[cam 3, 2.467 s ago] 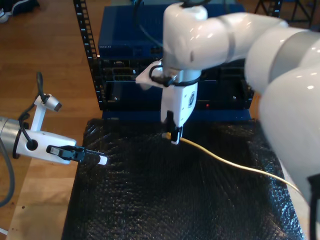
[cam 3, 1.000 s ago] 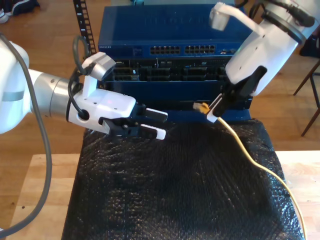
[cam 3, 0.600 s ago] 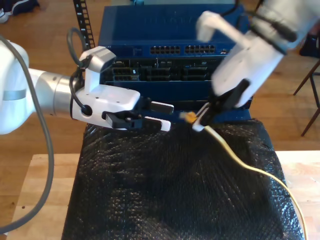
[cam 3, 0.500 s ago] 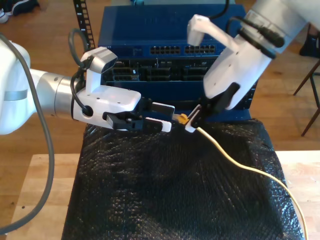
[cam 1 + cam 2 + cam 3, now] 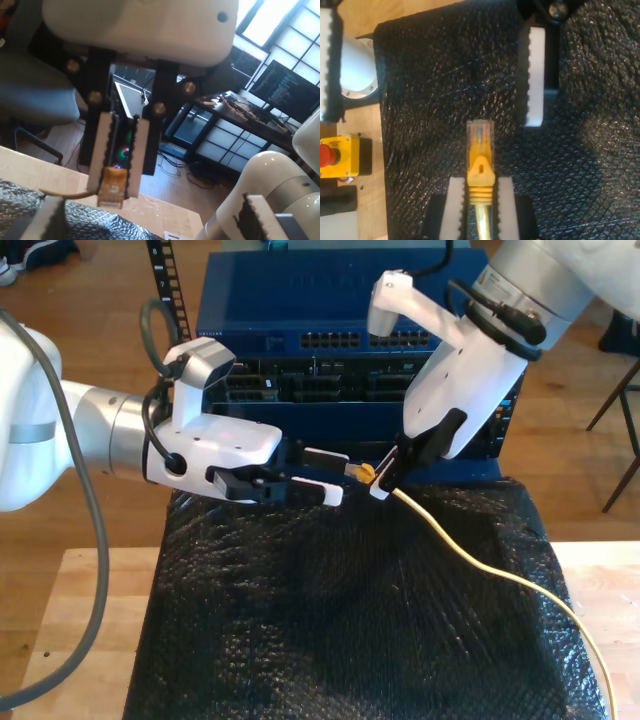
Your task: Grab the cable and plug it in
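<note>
Cable [image 5: 480, 560] plug pinched in my second hand [image 5: 383, 480], near my first hand [image 5: 325, 480].

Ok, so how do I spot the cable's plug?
Find the big black mat in front of the blue rack. A thin yellow cable runs across it from the exterior view's right, up to my second gripper. The plug is the small clear tip sticking out past the jaws, whose pads are white.
</note>
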Robot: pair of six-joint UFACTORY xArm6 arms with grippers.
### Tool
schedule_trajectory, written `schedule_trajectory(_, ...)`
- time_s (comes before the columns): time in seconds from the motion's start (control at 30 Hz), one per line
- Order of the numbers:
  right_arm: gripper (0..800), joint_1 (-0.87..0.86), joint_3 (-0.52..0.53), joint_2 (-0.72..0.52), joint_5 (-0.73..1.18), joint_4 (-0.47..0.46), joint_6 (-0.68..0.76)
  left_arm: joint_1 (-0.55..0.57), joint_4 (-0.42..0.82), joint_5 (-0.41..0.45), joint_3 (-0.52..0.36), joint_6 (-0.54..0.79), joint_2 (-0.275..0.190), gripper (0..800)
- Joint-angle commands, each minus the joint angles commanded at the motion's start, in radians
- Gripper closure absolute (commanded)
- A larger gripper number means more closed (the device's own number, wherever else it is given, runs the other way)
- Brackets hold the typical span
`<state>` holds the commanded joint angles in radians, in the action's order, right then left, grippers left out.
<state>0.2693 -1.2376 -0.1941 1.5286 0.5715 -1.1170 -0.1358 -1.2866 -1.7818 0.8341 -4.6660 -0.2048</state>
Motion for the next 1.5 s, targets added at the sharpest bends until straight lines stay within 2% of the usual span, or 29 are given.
schedule_trajectory(0.2, 793, 0.035, -0.002, 0.000, -0.014, -0.015, 0.025, 0.000, -0.002, 0.005, 0.009, -0.009, 0.000, 13)
schedule_trajectory(0.47, 793, 0.084, -0.005, -0.011, -0.063, -0.124, 0.075, -0.002, -0.002, 0.026, 0.031, -0.025, -0.002, 13)
schedule_trajectory(0.77, 793, 0.086, -0.005, -0.077, -0.063, -0.126, 0.080, 0.002, -0.002, 0.026, 0.052, -0.023, -0.002, 15)
schedule_trajectory(1.0, 793, 0.094, -0.003, -0.080, -0.063, -0.127, 0.097, 0.002, -0.002, 0.026, 0.052, -0.021, -0.003, 28)
schedule_trajectory(1.5, 793, 0.107, -0.002, -0.074, -0.083, -0.126, 0.100, 0.003, 0.049, 0.035, 0.054, 0.031, -0.014, 186)
